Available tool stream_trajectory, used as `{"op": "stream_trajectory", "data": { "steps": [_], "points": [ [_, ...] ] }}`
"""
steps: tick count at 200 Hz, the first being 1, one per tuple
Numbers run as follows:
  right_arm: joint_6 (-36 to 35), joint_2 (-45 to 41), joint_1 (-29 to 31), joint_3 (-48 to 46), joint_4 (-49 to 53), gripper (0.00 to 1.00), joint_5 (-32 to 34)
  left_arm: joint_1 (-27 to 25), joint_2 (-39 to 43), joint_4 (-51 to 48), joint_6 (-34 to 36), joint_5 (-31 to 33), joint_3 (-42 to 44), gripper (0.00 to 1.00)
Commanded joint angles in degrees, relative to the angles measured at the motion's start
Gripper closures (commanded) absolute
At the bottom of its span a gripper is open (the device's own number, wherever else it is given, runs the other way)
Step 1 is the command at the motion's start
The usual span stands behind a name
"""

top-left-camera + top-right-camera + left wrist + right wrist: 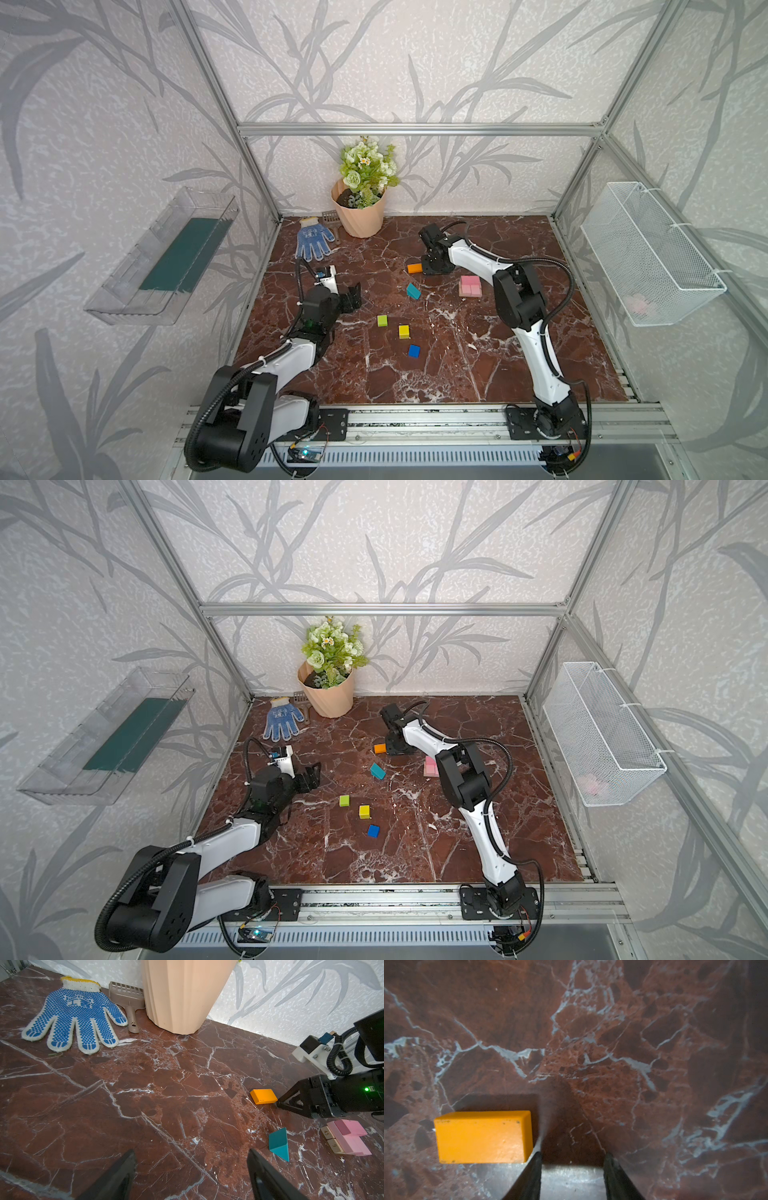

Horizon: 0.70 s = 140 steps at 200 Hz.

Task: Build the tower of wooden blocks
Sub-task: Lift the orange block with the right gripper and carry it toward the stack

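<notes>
Leaf-pattern walls [415, 62], aluminium frame [415, 129]. Clear bin [162, 257] hangs on the left wall. Red-brown marble surface [457, 353]: blue-dotted glove [313, 243] and peach flower pot [360, 216] at the back. Left tool [190, 1167] spread wide, empty. Lime cube [382, 320], yellow cube [404, 331], blue cube [414, 351] loose mid-surface, apart; teal block [413, 291] beyond them. Orange block [483, 1136] lies flat just beside right tool [573, 1159], jaws partly apart, nothing between. Tower [470, 286]: pink over plain wood, near the right arm. Wire basket [648, 253] on the right wall.
</notes>
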State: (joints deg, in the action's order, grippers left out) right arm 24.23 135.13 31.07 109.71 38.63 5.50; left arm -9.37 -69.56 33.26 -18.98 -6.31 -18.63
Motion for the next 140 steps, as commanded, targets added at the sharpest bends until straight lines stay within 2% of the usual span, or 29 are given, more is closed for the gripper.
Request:
{"op": "stream_trajectory", "data": {
  "steps": [1, 29, 46, 77, 140],
  "points": [
    [0.63, -2.67, 0.35, -3.56, -1.18, 0.52, -1.72, -0.21, 0.43, 0.71, 0.17, 0.24, -0.76, 0.15],
    [0.87, -8.27, 1.47, -10.55, -7.33, 0.43, -3.82, -0.21, 0.39, 0.76, 0.15, 0.27, -0.71, 0.15],
    [0.39, -9.36, 2.83, -11.13, -7.91, 0.36, -3.31, -0.24, 0.48, 0.76, 0.17, 0.31, -0.7, 0.15],
    [0.21, -6.46, 4.16, -6.65, -5.78, 0.31, -4.09, -0.24, 0.48, 0.76, 0.17, 0.34, -0.66, 0.15],
    [0.97, 3.01, 4.35, 5.86, 0.43, 0.22, -0.73, -0.21, 0.57, 0.89, 0.17, 0.35, -0.61, 0.15]
  ]
}}
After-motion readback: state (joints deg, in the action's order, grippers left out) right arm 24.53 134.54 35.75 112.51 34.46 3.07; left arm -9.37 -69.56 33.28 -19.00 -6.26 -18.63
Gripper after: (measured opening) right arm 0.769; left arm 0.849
